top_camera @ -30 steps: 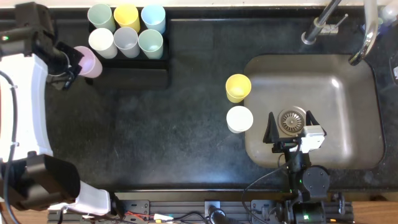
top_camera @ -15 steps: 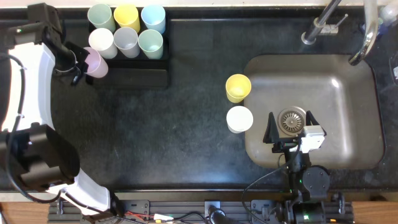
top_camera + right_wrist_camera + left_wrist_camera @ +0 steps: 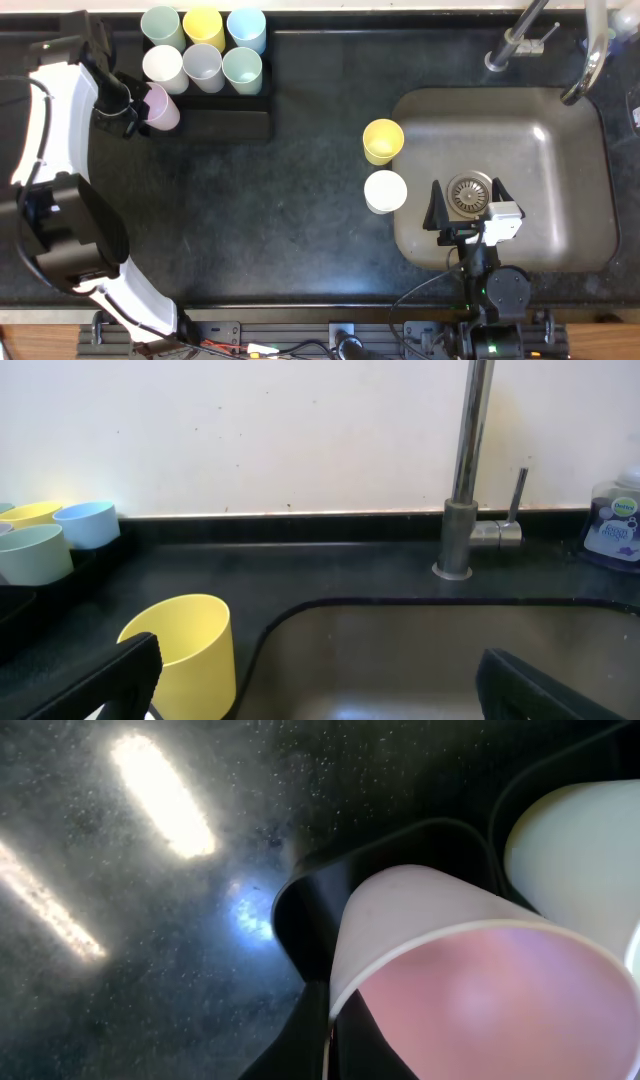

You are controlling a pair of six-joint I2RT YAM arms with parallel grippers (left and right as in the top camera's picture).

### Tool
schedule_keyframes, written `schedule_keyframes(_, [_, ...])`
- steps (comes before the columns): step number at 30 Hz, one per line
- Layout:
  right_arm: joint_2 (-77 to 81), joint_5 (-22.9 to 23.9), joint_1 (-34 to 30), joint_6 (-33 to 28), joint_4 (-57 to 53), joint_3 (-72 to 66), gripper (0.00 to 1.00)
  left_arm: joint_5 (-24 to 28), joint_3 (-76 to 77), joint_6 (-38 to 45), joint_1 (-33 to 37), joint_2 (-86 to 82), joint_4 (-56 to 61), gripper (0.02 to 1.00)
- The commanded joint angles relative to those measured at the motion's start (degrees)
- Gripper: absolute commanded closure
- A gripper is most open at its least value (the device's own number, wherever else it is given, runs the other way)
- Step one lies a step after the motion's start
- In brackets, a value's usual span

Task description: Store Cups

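Step in hand: placement of one cup. The left gripper (image 3: 132, 108) has its jaws clamped on the pink cup (image 3: 162, 107), held tilted at the left end of the rack (image 3: 232, 125). In the left wrist view the pink cup (image 3: 470, 980) turns its mouth towards the camera, and its base points at an empty front slot of the rack (image 3: 300, 910). Whether the base touches the slot cannot be told. Six stored cups (image 3: 203, 65) stand upright in the rack's two back rows, and the front row looks free.

A yellow cup (image 3: 383, 141) and a white cup (image 3: 385, 191) stand on the counter (image 3: 290, 230), well apart from the rack on its sink (image 3: 560, 120) side. The two are near each other. The right gripper (image 3: 468, 196) hangs over the sink, farther from the rack than these two cups, with jaws apart and holding nothing.

Judged progress: seven of nine cups are at or in the rack, and two are not yet collected. The next move calls for parting the jaws to release the pink cup.
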Motion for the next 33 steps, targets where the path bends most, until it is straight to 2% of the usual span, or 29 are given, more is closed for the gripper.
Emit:
schedule_keyframes(1, [-0.4, -0.2, -0.4, -0.4, 0.3, -0.7, 0.005, -0.3, -0.2, -1.2, -0.2, 2.2, 0.7, 0.98])
schedule_keyframes(7, [-0.4, -0.2, -0.4, -0.4, 0.3, -0.7, 0.003, -0.6, -0.2, -1.2, -0.2, 3.3, 0.7, 0.982])
schedule_keyframes(8, [-0.4, -0.2, -0.4, -0.4, 0.3, -0.7, 0.003, -0.7, -0.2, -1.2, -0.3, 3.3, 0.7, 0.901])
schedule_keyframes(10, [-0.4, -0.2, -0.4, -0.4, 0.3, -0.7, 0.003, -0.7, -0.2, -1.0, -0.3, 3.3, 0.7, 0.533])
schedule_keyframes(11, [-0.4, -0.2, -0.4, -0.4, 0.3, -0.7, 0.005, -0.7, -0.2, -1.0, -0.3, 3.3, 0.7, 0.066])
schedule_keyframes(12, [-0.4, -0.2, -0.4, -0.4, 0.3, -0.7, 0.003, -0.7, -0.2, -1.0, -0.4, 3.3, 0.6, 0.02])
schedule_keyframes(19, [-0.4, -0.2, -0.4, -0.4, 0.3, -0.7, 0.003, -0.7, -0.2, -1.0, -1.7, -0.3, -0.6, 0.02])
schedule_keyframes(25, [-0.4, -0.2, -0.4, -0.4, 0.3, -0.7, 0.003, -0.5, -0.2, -1.0, -8.1, -9.4, -2.9, 0.02])
schedule_keyframes(28, [-0.4, -0.2, -0.4, -0.4, 0.3, -0.7, 0.003, -0.5, -0.2, 1.1, -14.8, -13.5, -2.6, 0.023])
schedule_keyframes(30, [-0.4, -0.2, -0.4, -0.4, 0.3, -0.7, 0.005, -1.6, -0.2, 2.9, -22.0, -15.3, -1.3, 0.02])
schedule_keyframes(32, [-0.4, -0.2, -0.4, -0.4, 0.3, -0.7, 0.003, -4.5, -0.2, 3.4, -29.4, -15.6, 1.2, 0.02])
schedule_keyframes(33, [-0.4, -0.2, -0.4, -0.4, 0.3, -0.7, 0.003, -8.4, -0.2, 3.3, -36.3, -15.0, 4.6, 0.023])
